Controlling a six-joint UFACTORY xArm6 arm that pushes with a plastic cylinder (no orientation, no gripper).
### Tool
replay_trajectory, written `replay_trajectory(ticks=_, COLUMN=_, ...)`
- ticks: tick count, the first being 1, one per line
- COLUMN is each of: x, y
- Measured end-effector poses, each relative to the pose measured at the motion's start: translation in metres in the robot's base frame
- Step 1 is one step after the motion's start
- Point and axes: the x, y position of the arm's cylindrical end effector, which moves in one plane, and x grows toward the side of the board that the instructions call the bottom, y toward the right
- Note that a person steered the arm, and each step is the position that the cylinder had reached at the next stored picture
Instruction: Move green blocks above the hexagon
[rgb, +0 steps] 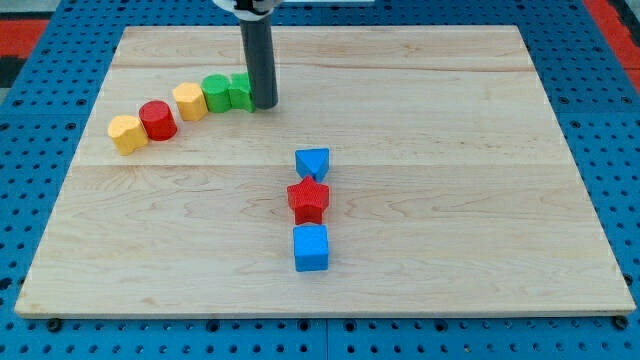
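You are looking at a pale wooden board (450, 250) lying on a blue pegboard surface (40, 110). My tip (265, 103), the lower end of the straight dark rod, is resting on the board near the view's top, touching the right side of a green block (240, 91) whose shape is partly hidden behind the rod. The arm is carrying no gripper, so there is nothing to be standing apart or together.

Just left of that block, and touching it, a second green block (216, 93) with a rounded top is sitting. From there a curved row is running down toward the view's left: a yellow hexagonal block (189, 101), a red cylinder (157, 120) and a yellow rounded block (127, 133).

Well apart, near the board's middle, a column is standing: a blue triangular block (312, 162) at the top, a red star block (308, 200) under it, and a blue cube (311, 247) at the bottom.
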Motion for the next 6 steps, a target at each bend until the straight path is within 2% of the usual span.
replay_trajectory(ticks=4, x=-0.021, y=0.006)
replay_trajectory(ticks=6, x=-0.021, y=-0.056)
